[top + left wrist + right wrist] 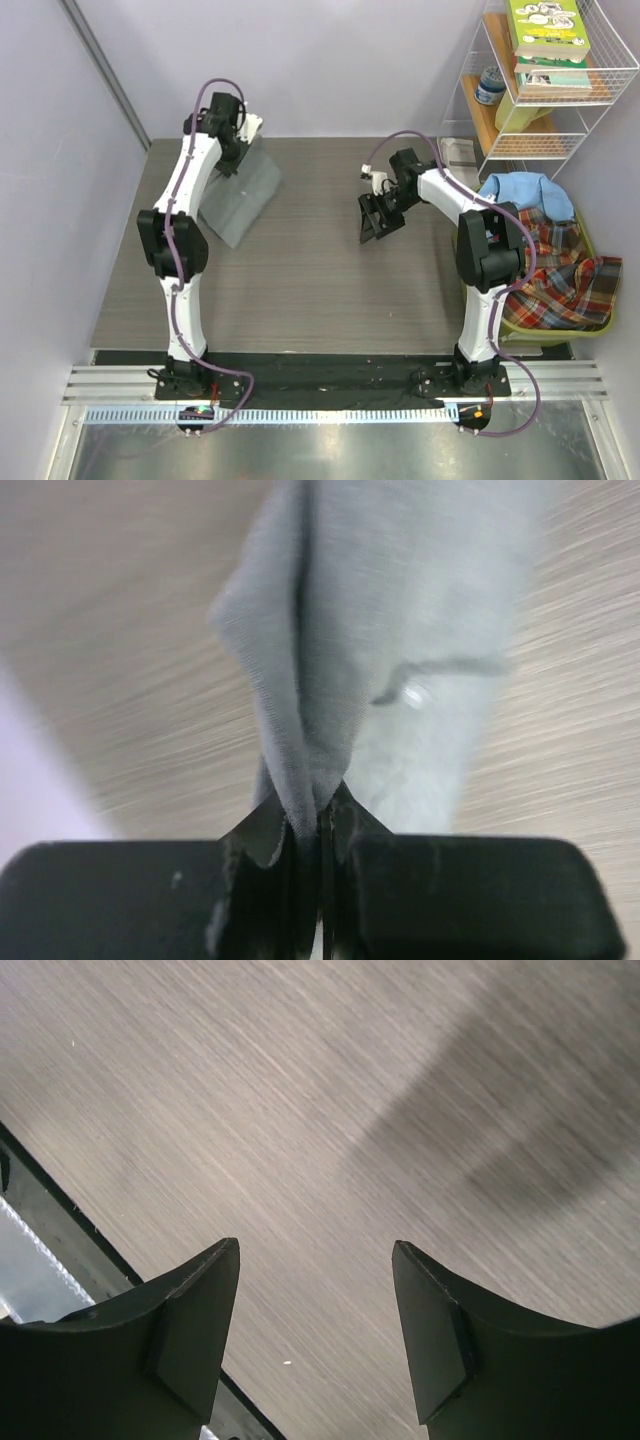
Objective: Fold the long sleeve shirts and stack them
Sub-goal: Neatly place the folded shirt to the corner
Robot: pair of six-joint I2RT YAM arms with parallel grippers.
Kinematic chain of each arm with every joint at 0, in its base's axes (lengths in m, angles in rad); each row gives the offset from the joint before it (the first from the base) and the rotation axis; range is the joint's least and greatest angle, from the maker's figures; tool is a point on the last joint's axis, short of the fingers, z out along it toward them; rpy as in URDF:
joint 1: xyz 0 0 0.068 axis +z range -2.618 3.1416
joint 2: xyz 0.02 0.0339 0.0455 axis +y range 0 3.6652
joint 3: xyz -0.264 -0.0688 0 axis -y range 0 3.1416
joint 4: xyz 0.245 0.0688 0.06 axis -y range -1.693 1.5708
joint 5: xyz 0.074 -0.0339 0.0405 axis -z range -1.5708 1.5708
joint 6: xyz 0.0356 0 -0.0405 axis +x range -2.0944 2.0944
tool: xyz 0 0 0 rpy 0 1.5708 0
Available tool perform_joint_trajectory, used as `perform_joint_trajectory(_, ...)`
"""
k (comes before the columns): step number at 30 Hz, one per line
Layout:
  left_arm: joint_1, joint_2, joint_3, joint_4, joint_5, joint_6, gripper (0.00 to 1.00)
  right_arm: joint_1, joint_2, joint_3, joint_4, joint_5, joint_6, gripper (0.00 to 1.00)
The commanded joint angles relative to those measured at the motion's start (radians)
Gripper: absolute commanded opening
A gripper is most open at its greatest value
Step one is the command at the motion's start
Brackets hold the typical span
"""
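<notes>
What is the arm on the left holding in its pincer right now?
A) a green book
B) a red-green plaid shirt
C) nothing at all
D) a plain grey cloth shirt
D: the left gripper is shut on a fold of the plain grey cloth shirt, while the red-green plaid shirt lies heaped beyond the right edge of the table.

The plain grey shirt [243,195] hangs bunched at upper left, its lower edge trailing down, while a light blue shirt [520,190] and a red-green plaid shirt [565,275] lie crumpled together at the right edge.
</notes>
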Motion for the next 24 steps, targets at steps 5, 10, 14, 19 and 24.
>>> perform_joint_trajectory(5,-0.258,-0.187,-0.467,0.311,-0.539,0.313,0.00,-0.008,-0.028,-0.020,-0.015,-0.057,-0.004,0.68)
perform_joint_trajectory(10,-0.400,-0.084,-0.608,0.362,-0.509,0.140,0.00,-0.022,-0.030,-0.043,-0.012,-0.063,-0.009,0.68)
perform_joint_trajectory(14,-0.493,0.049,-0.556,0.272,-0.417,-0.072,0.08,-0.031,-0.042,-0.074,-0.016,-0.052,-0.019,0.68)
perform_joint_trajectory(19,-0.568,0.053,-0.408,0.121,-0.118,-0.190,0.57,-0.050,-0.064,-0.097,-0.019,-0.057,-0.016,0.68)
perform_joint_trajectory(24,-0.568,-0.073,-0.232,-0.023,0.216,-0.197,1.00,-0.086,-0.079,-0.083,-0.024,-0.063,-0.013,0.69)
